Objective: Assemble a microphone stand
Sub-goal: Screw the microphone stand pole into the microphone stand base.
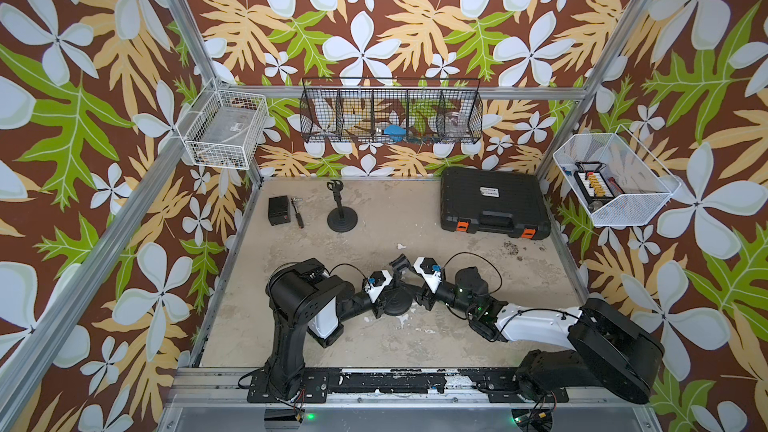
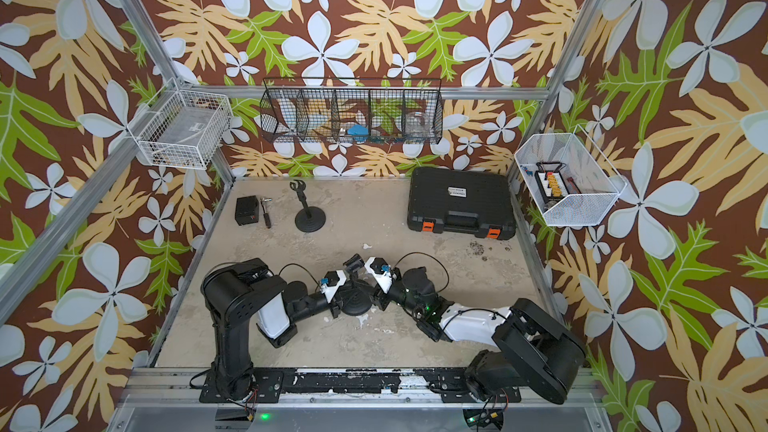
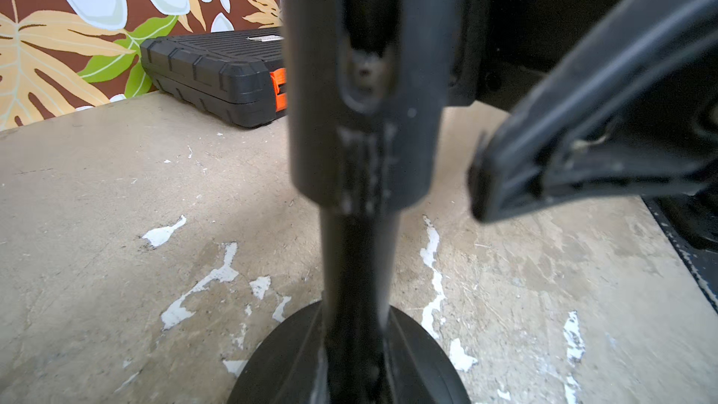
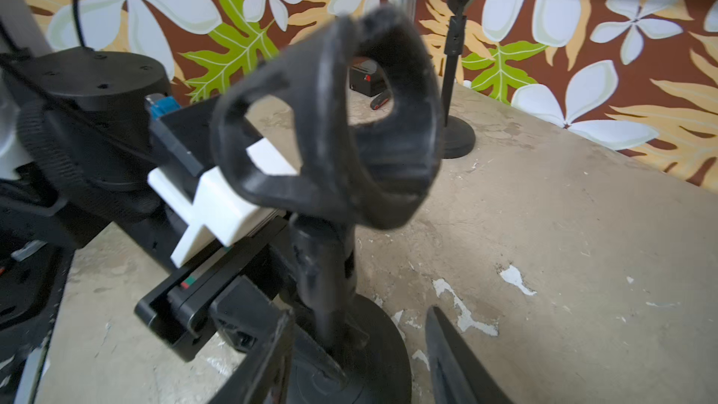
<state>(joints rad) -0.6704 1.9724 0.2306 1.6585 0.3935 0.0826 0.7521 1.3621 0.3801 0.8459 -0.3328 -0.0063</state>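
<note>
At table [image 1: 457,284] centre, left gripper [image 4: 299,266] clamped on stand pole [image 4: 330,305], right gripper [image 4: 357,363] fingers [image 4: 458,363] parted either side, not gripping.

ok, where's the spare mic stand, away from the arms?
Spare mic stand: upright at back left of the table in both top views, right of the hand tool and small black box.
</note>
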